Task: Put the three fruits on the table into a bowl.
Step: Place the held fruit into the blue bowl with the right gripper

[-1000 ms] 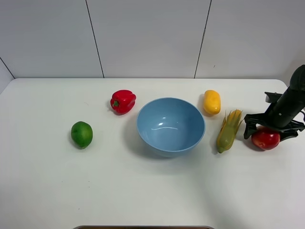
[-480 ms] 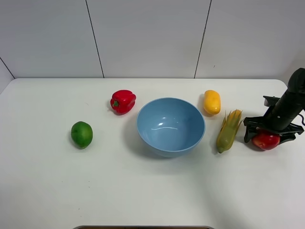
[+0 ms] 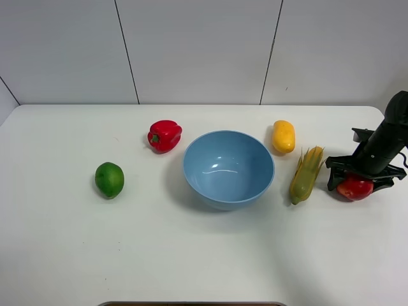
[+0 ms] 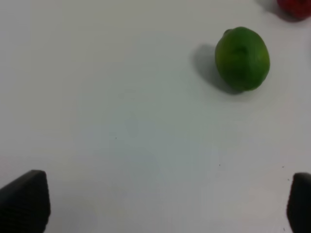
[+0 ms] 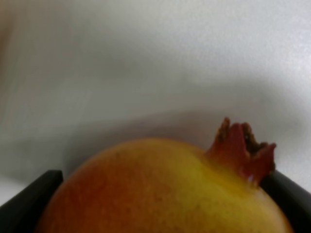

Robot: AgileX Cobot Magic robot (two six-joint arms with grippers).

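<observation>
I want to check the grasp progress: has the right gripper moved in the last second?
Yes. Against the still corn ear, the right gripper has dropped slightly lower over the red fruit, covering more of it.

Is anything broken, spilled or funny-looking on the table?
Nothing stands out. The blue bowl sits upright and empty. The lime, mango, pepper and corn lie whole on the table. The right gripper straddles the red fruit.
</observation>
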